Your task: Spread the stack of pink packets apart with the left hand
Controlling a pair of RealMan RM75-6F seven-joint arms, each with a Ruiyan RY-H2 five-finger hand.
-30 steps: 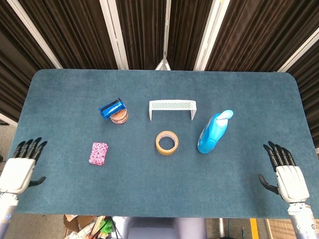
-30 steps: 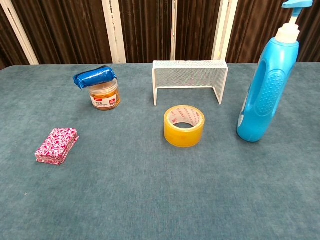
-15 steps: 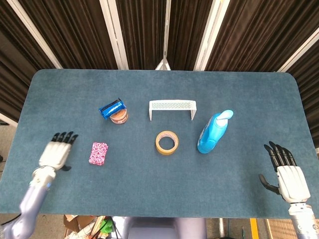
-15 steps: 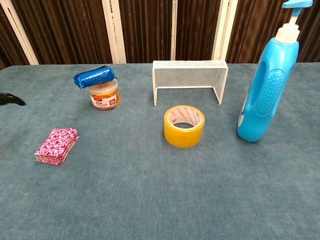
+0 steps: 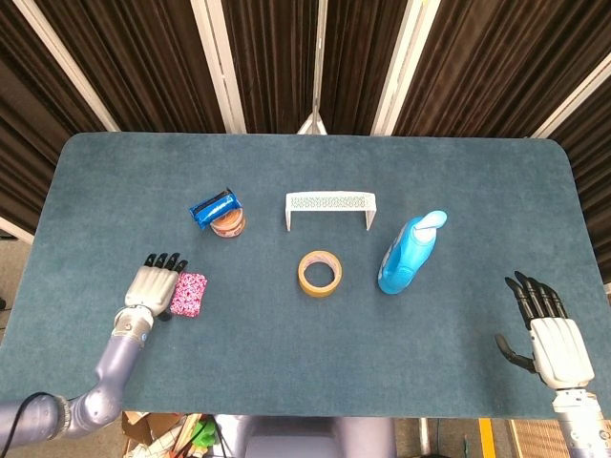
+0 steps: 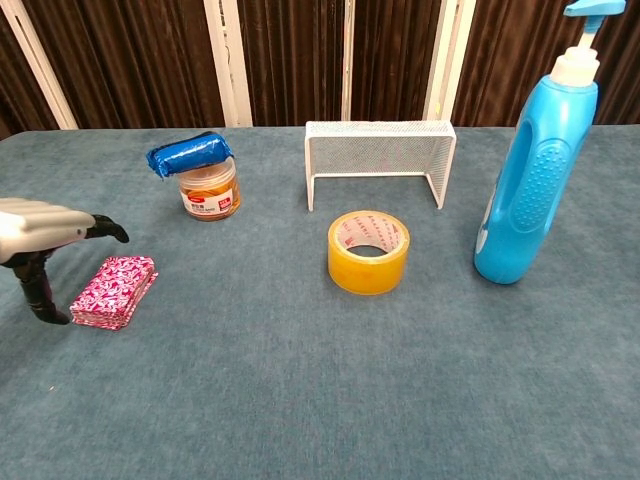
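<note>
A neat stack of pink patterned packets (image 5: 188,294) (image 6: 114,291) lies on the blue table at the front left. My left hand (image 5: 155,283) (image 6: 42,240) hovers right beside the stack on its left, fingers extended and apart, thumb hanging down by the stack's near corner; it holds nothing. Whether it touches the stack is unclear. My right hand (image 5: 546,330) hovers open at the table's front right edge, far from the packets, and shows only in the head view.
A jar with a blue packet on top (image 5: 221,215) (image 6: 205,178) stands behind the stack. A white mesh rack (image 5: 330,207) (image 6: 378,159), a yellow tape roll (image 5: 320,273) (image 6: 368,250) and a blue pump bottle (image 5: 410,252) (image 6: 537,165) occupy the middle and right.
My left hand has swept from the table's front left edge rightward up to the pink stack. The stack and the right hand have not moved.
</note>
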